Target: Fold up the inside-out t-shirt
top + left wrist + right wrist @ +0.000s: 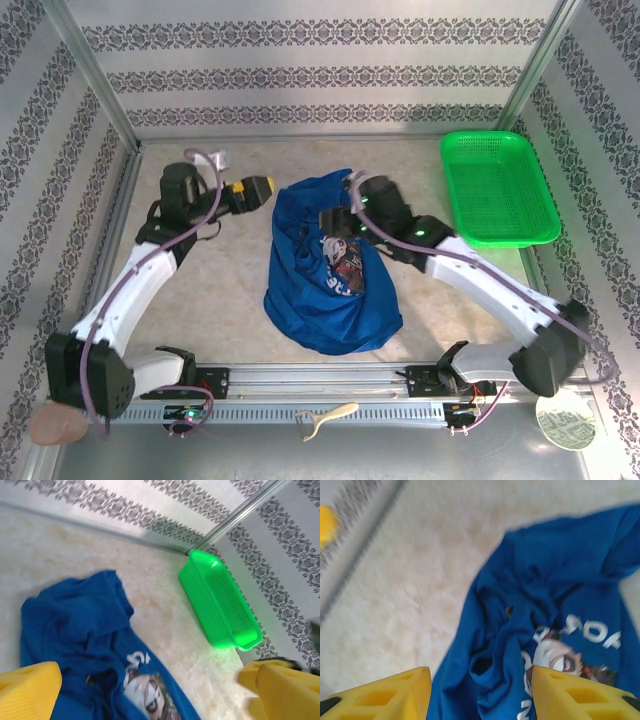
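The royal blue t-shirt (320, 310) lies in a rumpled heap in the middle of the surface (220, 280). It is bunched and twisted, so a printed cartoon face (560, 662) with white lettering peeks out of the folds. The right gripper (335, 225) hangs right over the heap's upper part, its fingers (385, 695) about half open with nothing between them. The left gripper (262, 189) sits just beside the shirt's upper left edge, its fingers (27, 690) also apart and empty. The green mesh basket (497, 188) stands well off to the right, out of the way.

From where I stand, nothing can be folded until this lump is opened out flat. I'd say each gripper should pinch a single outer edge, at the collar side or the hem, not the thick knot in the middle. Then they should draw apart gently so the cloth spreads without dragging into a new bunch.
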